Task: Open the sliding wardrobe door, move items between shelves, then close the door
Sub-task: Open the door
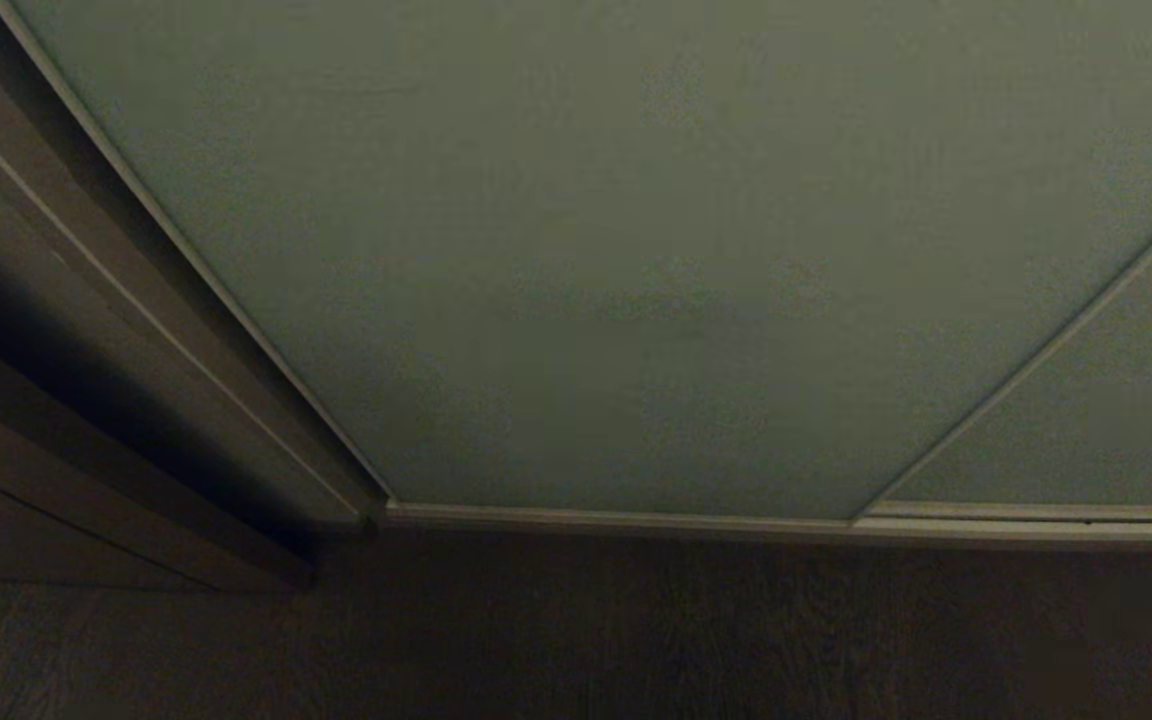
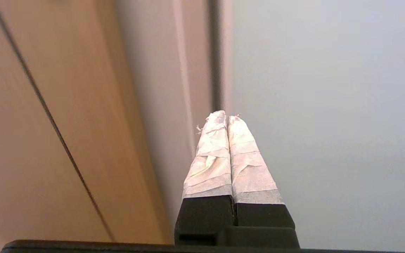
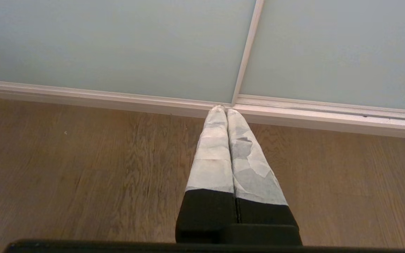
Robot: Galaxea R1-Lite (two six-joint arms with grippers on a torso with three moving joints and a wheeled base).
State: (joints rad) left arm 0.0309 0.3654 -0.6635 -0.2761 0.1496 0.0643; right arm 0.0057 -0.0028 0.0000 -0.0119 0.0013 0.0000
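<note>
The sliding wardrobe door (image 1: pixel 556 250) fills most of the head view: a matte pale grey-green panel in a thin cream frame, standing fully across its opening. A second panel (image 1: pixel 1096 420) of the same finish adjoins it on the robot's right, the two separated by a narrow cream stile (image 1: pixel 1036 360). Below the door runs a cream bottom rail (image 1: pixel 616 520), meeting the wood floor (image 1: pixel 576 640). To the robot's left of the door stands a dark brown wooden side frame (image 1: pixel 66 330), its base touching the floor.

No shelf or toy is visible in any view; the closed door covers the interior.

Neither arm appears in the head view. In the left wrist view, the left gripper (image 2: pixel 225 117) has its tape-wrapped fingers (image 2: pixel 209 158) pressed together, holding nothing. It points at the dark vertical gap between the door's left edge (image 2: pixel 329 123) and the side frame (image 2: pixel 65 105), apart from both surfaces.

In the right wrist view, the right gripper (image 3: pixel 225 110) is likewise closed tight and empty, angled down over the floor (image 3: pixel 83 168) toward the bottom rail (image 3: pixel 118 96), in line with the stile (image 3: pixel 248 52) between the two panels.
</note>
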